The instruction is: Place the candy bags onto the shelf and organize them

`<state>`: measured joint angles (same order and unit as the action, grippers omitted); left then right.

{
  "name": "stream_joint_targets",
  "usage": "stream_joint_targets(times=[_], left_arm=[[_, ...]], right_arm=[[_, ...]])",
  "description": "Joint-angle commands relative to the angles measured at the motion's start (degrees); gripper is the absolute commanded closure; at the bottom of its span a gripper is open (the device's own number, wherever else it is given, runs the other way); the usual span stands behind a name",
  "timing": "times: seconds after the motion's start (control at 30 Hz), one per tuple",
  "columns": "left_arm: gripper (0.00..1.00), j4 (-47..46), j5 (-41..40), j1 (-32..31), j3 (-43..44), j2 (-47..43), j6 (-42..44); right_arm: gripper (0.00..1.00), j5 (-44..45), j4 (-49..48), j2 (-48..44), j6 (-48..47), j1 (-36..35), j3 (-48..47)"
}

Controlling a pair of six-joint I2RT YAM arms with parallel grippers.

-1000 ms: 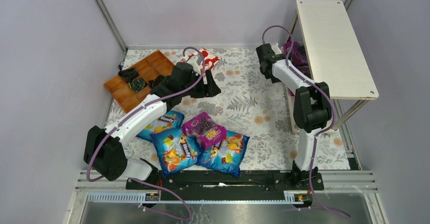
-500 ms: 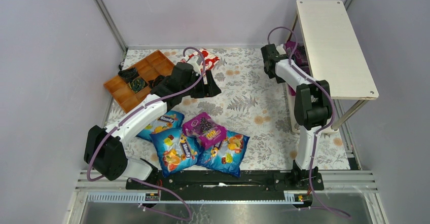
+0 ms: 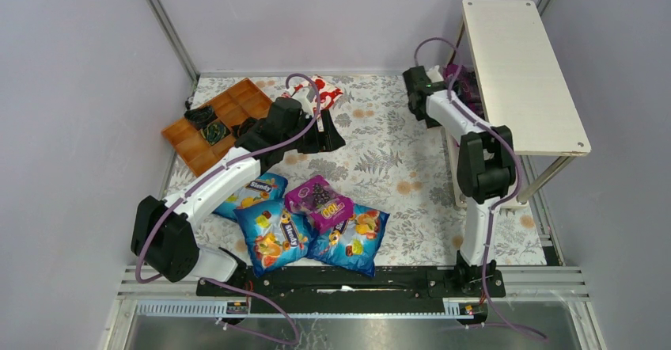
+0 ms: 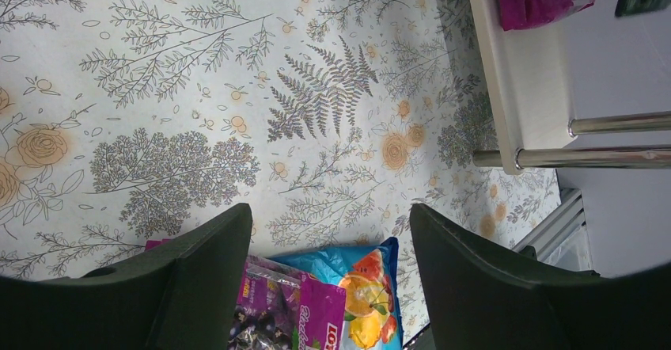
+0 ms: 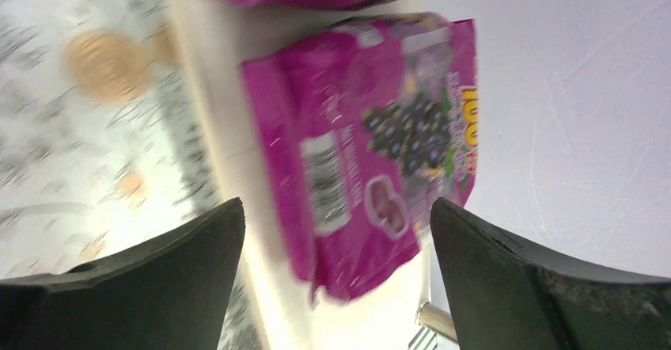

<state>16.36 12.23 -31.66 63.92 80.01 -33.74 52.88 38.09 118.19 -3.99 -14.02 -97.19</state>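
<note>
The top board of the shelf [image 3: 518, 65] hid most of two purple bags [image 5: 372, 144] on its lower board, and the right wrist view blurred them. The right jaws stood wide apart, empty, before them. The left jaws gaped empty above the worktop [image 4: 198, 89], with the other bags [image 3: 277, 235] piled near the arm bases.

The floral table [image 3: 396, 160] carries 3 blue candy bags [image 3: 273, 235], a tray [image 3: 237, 97] and the shelf [image 3: 518, 73].

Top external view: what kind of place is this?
Probably a lab robot cell, not a shop: plain panel walls on aluminium framing, arms bolted to a base rail, candy bags and a shelf staged on a floral cloth.
</note>
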Motion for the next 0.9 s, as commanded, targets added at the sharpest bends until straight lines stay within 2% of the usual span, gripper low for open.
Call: stream_joint_targets(times=[0.0, 0.13, 0.33, 0.4, 0.57, 0.67, 0.87], left_arm=[[0.22, -2.4, 0.6, 0.3, 0.9, 0.0, -0.1], [0.22, -2.4, 0.1, 0.7, 0.9, -0.4, 0.0], [0.20, -3.5, -1.5, 1.1, -0.2, -1.1, 0.5], [0.19, -4.0, -3.3, 1.1, -0.7, -0.8, 1.2], [0.19, -0.4, -9.4, -0.2, 0.0, 0.8, 2.7], [0.18, 1.4, -7.7, -1.1, -2.7, -1.5, 2.0], [0.19, 15.6, -7.6, -1.1, -7.2, -11.2, 4.5]], right_arm=[[0.05, 0.5, 2.9, -7.4, 3.0, -10.1, 3.1], [0.04, -7.6, 6.2, -14.4, 12.7, -18.8, 8.5], [0.02, -21.8, 1.3, -23.3, 22.9, -34.4, 21.3], [0.00, -24.5, -1.4, -26.1, 26.0, -37.7, 25.5], [0.00, -27.1, -5.3, -33.1, 28.3, -38.9, 33.2], [0.00, -29.9, -7.5, -36.3, 28.6, -38.9, 36.4], [0.00, -41.1, -23.0, -44.5, 33.4, -38.8, 47.5]])
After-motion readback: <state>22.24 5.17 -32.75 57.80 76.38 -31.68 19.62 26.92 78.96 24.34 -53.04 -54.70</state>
